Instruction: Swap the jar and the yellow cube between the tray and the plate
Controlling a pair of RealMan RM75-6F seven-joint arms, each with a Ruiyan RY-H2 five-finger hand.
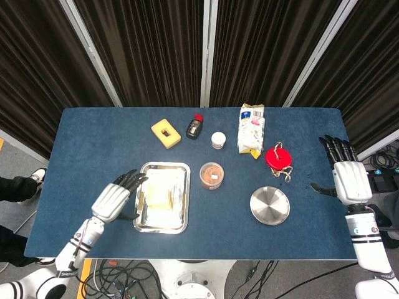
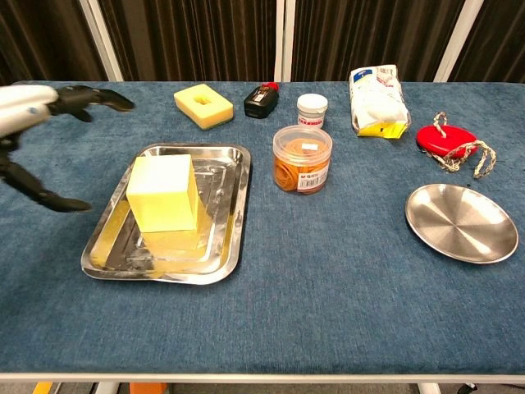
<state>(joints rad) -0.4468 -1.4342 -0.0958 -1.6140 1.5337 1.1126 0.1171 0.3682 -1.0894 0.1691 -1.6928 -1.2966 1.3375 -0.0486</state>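
Left hand [image 1: 115, 198] spread wide, holding nothing, just left of tray [image 1: 181, 168], not touching it. Yellow cube [image 2: 164, 193] sits in tray. Jar [image 2: 303, 158] on table [image 1: 93, 137] between tray and plate [image 1: 270, 205]. Right hand [image 1: 348, 177] splayed, grasping nothing, at table's right edge.

1 tray [image 2: 234, 238], 1 plate [image 2: 461, 222], 1 jar [image 2: 303, 158], 1 yellow cube [image 2: 164, 193], 1 sponge [image 2: 204, 105], 2 small bottles [image 2: 262, 100] [image 2: 312, 108], 1 bag [image 2: 376, 99].

Your left hand [image 1: 113, 201] and right hand [image 1: 349, 179] had silver-white backs, black fingers, and white forearms with black bands.
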